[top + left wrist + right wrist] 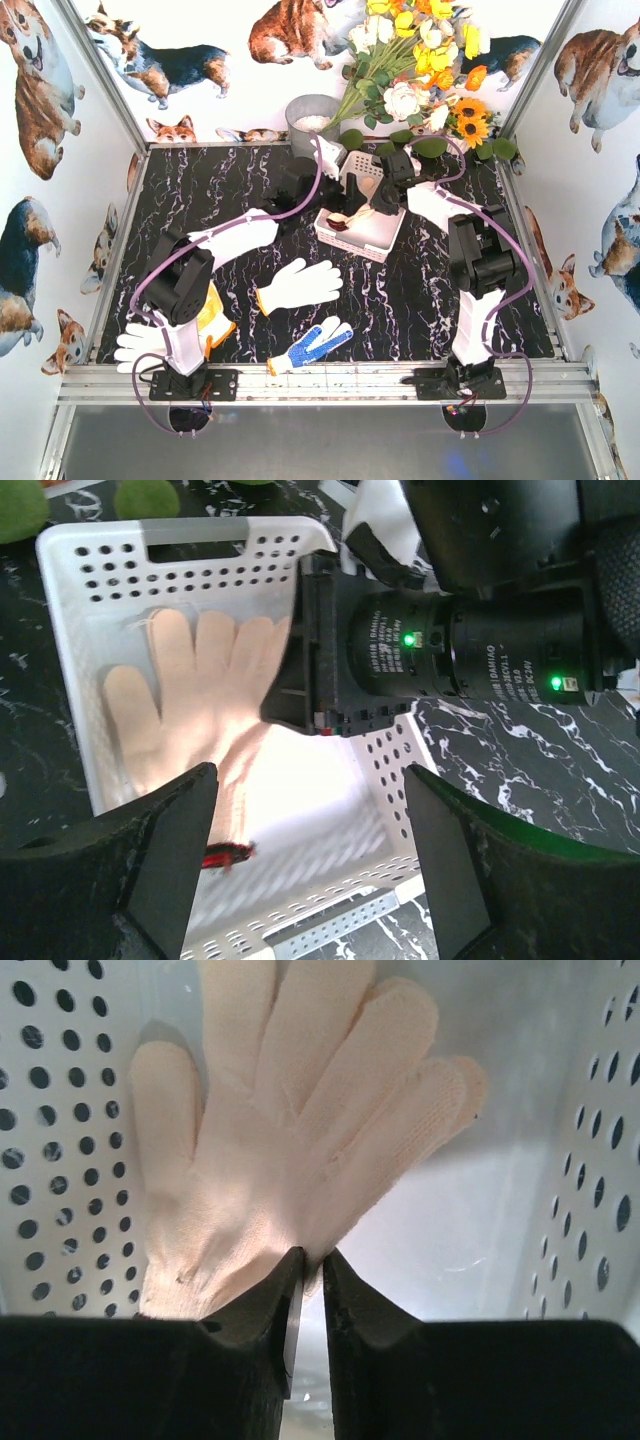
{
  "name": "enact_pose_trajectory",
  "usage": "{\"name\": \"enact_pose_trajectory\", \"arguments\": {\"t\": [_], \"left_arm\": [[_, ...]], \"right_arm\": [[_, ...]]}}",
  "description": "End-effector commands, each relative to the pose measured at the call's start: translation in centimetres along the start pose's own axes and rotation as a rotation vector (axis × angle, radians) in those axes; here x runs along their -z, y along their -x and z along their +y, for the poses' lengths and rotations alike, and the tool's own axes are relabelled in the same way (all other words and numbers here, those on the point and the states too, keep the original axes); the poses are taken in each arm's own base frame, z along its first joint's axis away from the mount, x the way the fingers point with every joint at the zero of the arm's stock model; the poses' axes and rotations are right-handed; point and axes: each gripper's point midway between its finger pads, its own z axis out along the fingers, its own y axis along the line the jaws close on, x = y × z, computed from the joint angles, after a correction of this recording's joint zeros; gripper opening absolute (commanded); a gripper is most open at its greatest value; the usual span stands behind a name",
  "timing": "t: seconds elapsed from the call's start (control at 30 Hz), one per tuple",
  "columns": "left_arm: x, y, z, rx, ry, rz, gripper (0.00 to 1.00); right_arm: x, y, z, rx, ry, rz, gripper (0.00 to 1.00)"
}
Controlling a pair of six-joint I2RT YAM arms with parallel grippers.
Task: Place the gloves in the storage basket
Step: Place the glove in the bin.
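"Top external first, Ben: where are the gloves lying?"

"One pale glove (350, 218) is lying inside the storage basket (372, 243), where both arms are reaching. A white glove (300, 285) and a blue-dotted glove (310, 345) are lying on the desk (400, 300), on the near side of the basket. The white one is lying crosswise, with its cuff toward the left and its fingers toward the right. The left arm (240, 238) is sitting nearer to it, so I'm judging that pick to be the left's."

"Left wrist?"

"The left end effector (310, 865) is hanging spread over the basket and gripping nothing. The pale glove is lying flat below and ahead of it, and the right arm (450, 650) is crossing over the basket's rim."

"Right wrist?"

"The right end effector (312, 1260) is pressing nearly together and seems to be nipping the edge of the pale glove's palm. The glove's fingers are pointing straight away from it, along the basket's length."
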Motion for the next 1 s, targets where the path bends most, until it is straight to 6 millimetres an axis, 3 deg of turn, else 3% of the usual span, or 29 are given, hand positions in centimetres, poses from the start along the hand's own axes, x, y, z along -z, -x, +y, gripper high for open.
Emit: {"name": "enact_pose_trajectory", "arguments": {"t": [0.0, 0.13, 0.5, 0.63, 0.7, 0.83, 0.97], "left_arm": [[1.3, -0.8, 3.5, 0.038, 0.127, 0.035, 0.71], [2.0, -2.0, 5.4, 0.126, 0.148, 0.054, 0.74], [2.2, -5.9, 6.7, 0.228, 0.151, 0.141, 0.78], [2.1, -7.0, 6.9, 0.252, 0.160, 0.187, 0.78], [2.1, -7.3, 7.1, 0.257, 0.170, 0.199, 0.78], [2.3, -7.4, 7.0, 0.263, 0.171, 0.199, 0.78], [2.4, -7.3, 6.5, 0.277, 0.147, 0.194, 0.78]], "right_arm": [[-0.6, 1.3, -0.6, 0.034, -0.034, -0.059, 0.15], [-0.9, 1.5, -1.3, 0.094, -0.059, -0.075, 0.14], [-1.7, 2.8, -0.8, 0.280, -0.047, -0.096, 0.15], [0.2, 3.8, 0.6, 0.325, -0.012, -0.131, 0.37], [1.4, 4.0, 1.3, 0.332, 0.014, -0.128, 0.43], [3.6, 3.9, 2.3, 0.323, 0.073, -0.112, 0.45], [5.1, 1.7, 3.7, 0.270, 0.173, -0.030, 0.41]]}}
